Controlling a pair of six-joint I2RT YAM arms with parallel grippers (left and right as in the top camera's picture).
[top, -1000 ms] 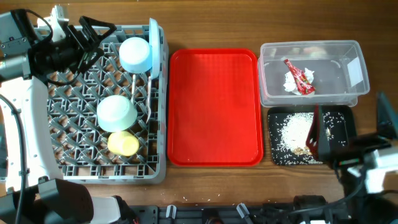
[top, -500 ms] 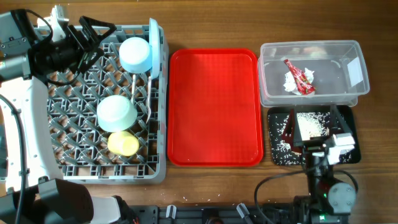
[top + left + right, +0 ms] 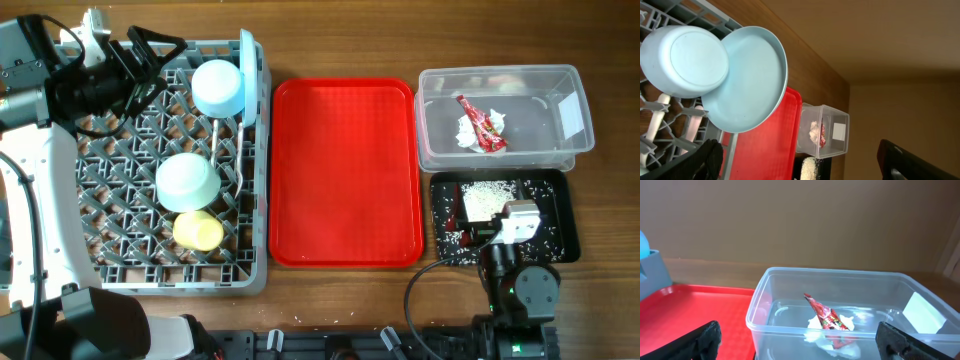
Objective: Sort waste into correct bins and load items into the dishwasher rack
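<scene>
**Both Grippers Wide Open, Nothing Held**

Right in front of the right gripper (image 3: 797,330), between its two black fingers (image 3: 700,341): the clear tub (image 3: 760,315), with the red wrapper (image 3: 826,317) lying on the white napkin (image 3: 842,349) inside. Fingers far apart, touching nothing, holding nothing. Below that arm, seen from above: the black tray (image 3: 572,235) with the white rice bits (image 3: 485,200) (most in one heap, some spread around).

Over at the left gripper (image 3: 799,150): fingers (image 3: 707,157) spread wide too, and empty. Just ahead, in the grey rack (image 3: 170,284): the blue bowl (image 3: 685,60) upside down, and the blue plate (image 3: 752,82) up on its edge right beside it. Lower in the rack: the yellow-green cup (image 3: 198,230). Between rack and tub: the red tray (image 3: 345,170).
</scene>
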